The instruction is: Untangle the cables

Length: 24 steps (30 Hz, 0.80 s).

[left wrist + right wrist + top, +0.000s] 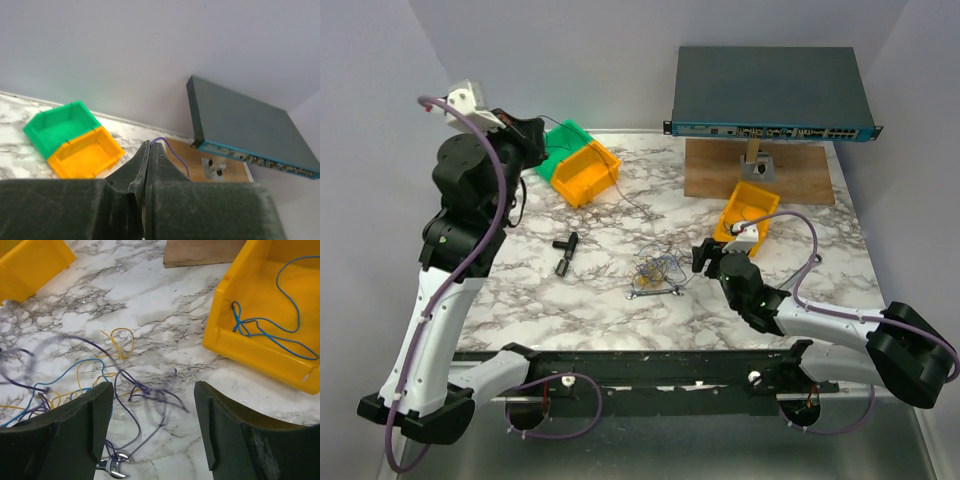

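While the right gripper (pixel 152 397) gapes, the cables (pixel 658 268) lie just ahead.

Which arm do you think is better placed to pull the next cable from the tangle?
Probably the right. The right gripper hangs open just over the tangled cables on the table. The left gripper is raised far back near the green bin, shut on a purple cable.

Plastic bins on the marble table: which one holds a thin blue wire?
The yellow plastic bin beside the wooden board; the green bin and its yellow neighbour look empty.
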Available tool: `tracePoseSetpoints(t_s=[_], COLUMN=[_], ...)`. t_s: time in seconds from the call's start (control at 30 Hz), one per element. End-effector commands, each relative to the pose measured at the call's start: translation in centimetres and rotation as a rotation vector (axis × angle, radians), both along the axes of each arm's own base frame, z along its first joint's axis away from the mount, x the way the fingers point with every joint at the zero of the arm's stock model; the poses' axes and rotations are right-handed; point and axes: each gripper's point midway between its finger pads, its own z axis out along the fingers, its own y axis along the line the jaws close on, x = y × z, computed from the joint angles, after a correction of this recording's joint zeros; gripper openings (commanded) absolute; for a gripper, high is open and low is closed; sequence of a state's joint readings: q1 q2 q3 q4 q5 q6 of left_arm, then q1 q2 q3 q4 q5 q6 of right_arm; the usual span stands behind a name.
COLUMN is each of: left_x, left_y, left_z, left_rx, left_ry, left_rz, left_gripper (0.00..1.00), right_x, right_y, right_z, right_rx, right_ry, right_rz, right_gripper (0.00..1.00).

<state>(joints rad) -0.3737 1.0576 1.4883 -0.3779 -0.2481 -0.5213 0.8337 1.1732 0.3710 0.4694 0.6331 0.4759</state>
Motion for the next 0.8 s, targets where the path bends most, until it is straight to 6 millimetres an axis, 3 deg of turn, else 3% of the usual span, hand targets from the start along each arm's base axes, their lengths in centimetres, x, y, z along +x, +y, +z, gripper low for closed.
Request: tracePoseSetpoints(t_s=[0.0,0.17,0.37,0.5,0.63,0.77], left_x=[-1.4,-1.7,-1.2,-1.4,-2.5,-3.7], left_y=[3.3,5.1,3.2,3.9,5.8,7.0], left_z=[0.8,0.0,-4.1,-7.0,-6.8,-5.2], left_rx=[0.025,0.005,0.051,0.075,0.097,0.107], left_ry=[0.026,0.043,0.115,0.172,0.159,0.12], left_rz=[0.1,0.151,0.044,0.078,0.158,0.199], left_gripper=[0.0,0.0,0.0,0.0,0.0,0.0], right_x=[0.1,0.2,-1.3,-2.5,-2.5,-2.5], right_y=[-1.7,-1.4,2.2,5.5,9.0,12.9], right_z=[-0.5,-0.7,0.5,0.7,-0.5,0.0], right_rx=[-0.03,-0.039,0.038,0.044,0.026,0.053], right_ry=[0.005,0.021,-0.036,-0.045,0.051,0.101], right_rz=[-0.077,-0.071,0.176,0.381,0.505,0.629], right_gripper=[0.73,0.73,0.78,0.83,0.85,0.87])
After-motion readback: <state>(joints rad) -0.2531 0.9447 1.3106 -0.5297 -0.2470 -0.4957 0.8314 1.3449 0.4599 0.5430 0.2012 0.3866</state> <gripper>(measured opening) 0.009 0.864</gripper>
